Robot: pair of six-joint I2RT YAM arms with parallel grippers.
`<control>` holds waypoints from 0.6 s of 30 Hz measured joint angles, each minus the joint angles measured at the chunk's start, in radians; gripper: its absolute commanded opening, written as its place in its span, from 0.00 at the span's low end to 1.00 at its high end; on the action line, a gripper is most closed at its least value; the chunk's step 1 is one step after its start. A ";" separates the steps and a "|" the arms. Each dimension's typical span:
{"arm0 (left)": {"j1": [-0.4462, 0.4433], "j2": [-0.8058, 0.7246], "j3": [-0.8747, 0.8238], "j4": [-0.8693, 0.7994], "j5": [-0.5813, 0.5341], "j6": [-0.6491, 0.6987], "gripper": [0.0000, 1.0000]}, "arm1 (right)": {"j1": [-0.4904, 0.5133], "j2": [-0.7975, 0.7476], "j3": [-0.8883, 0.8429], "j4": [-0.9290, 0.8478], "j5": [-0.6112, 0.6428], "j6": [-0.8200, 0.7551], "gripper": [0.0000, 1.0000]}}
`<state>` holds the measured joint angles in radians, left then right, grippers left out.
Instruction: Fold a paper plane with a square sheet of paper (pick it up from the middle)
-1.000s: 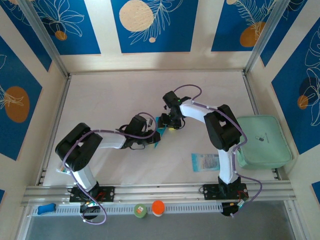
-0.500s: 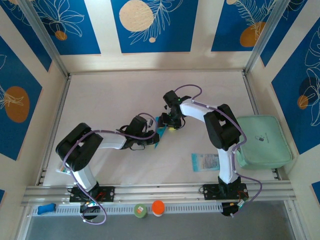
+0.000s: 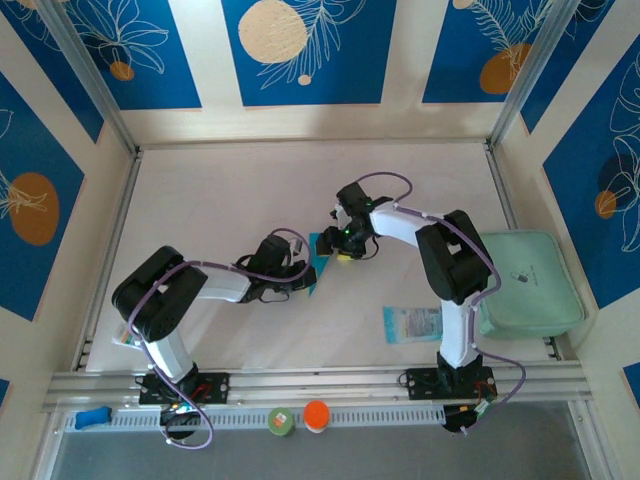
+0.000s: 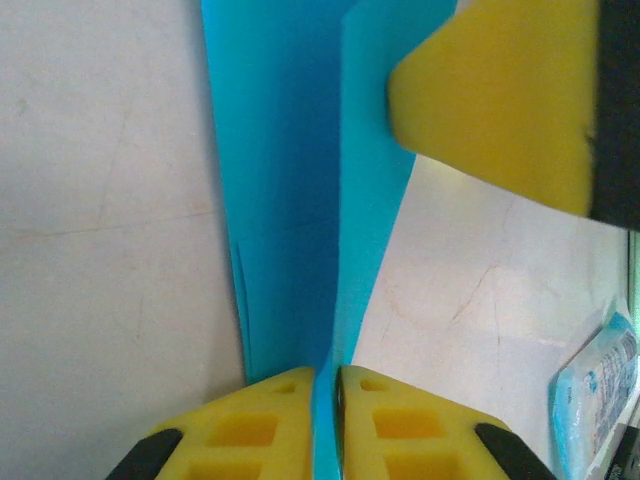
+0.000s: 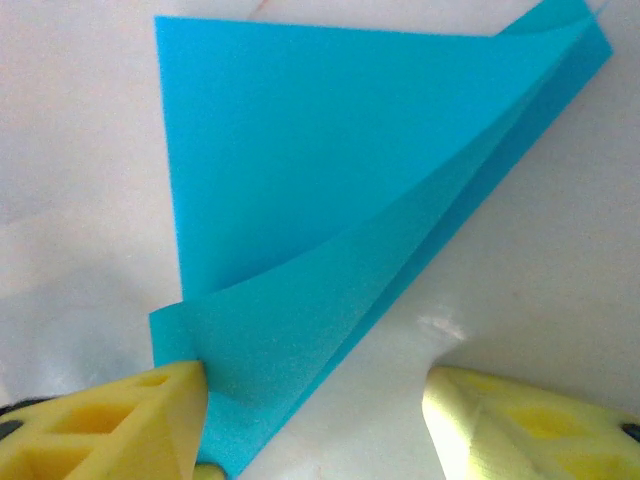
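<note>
The square sheet of paper (image 3: pixel 323 262) is cyan and folded into a long pointed wedge with loose layers, lying mid-table between both grippers. In the left wrist view its folded edge (image 4: pixel 290 190) runs straight into my left gripper (image 4: pixel 327 395), whose yellow pads are shut on it. My left gripper (image 3: pixel 306 277) sits at the paper's near left side. My right gripper (image 3: pixel 345 250) is at the paper's right side and stands open (image 5: pixel 315 415). Its left fingertip (image 5: pixel 130 420) touches a lifted corner of the paper (image 5: pixel 330 200); the other fingertip is clear of the sheet.
A pale printed packet (image 3: pixel 411 324) lies near the right arm's base and also shows in the left wrist view (image 4: pixel 598 390). A mint-green bin (image 3: pixel 528 283) sits at the right edge. Green (image 3: pixel 281 421) and orange (image 3: pixel 316 414) caps rest on the front rail.
My left gripper has closed onto the paper's edge. My right gripper has opened a little wider and turned slightly.
</note>
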<state>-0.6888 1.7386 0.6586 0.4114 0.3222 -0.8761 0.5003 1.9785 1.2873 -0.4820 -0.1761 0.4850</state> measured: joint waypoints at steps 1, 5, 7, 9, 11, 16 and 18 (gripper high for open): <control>0.000 0.000 -0.001 0.002 0.000 -0.003 0.14 | -0.006 -0.006 -0.014 0.018 -0.019 -0.013 0.65; 0.002 0.004 -0.003 0.012 0.003 -0.010 0.14 | -0.023 -0.019 -0.052 0.065 -0.078 -0.061 0.65; 0.004 0.005 -0.003 0.014 0.007 -0.010 0.14 | -0.025 -0.021 -0.061 0.076 -0.089 -0.075 0.63; 0.004 0.006 -0.003 0.015 0.009 -0.013 0.14 | -0.027 -0.025 -0.071 0.087 -0.090 -0.084 0.60; 0.005 0.006 -0.003 0.015 0.010 -0.013 0.13 | -0.027 -0.026 -0.077 0.094 -0.086 -0.087 0.58; 0.006 0.006 -0.003 0.015 0.010 -0.013 0.14 | -0.016 -0.026 -0.071 0.082 -0.049 -0.089 0.57; 0.006 0.006 -0.003 0.016 0.010 -0.013 0.14 | -0.001 -0.018 -0.048 0.055 -0.011 -0.088 0.57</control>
<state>-0.6830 1.7443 0.6552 0.4271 0.3325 -0.8894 0.4992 1.9602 1.2396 -0.4274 -0.1875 0.3969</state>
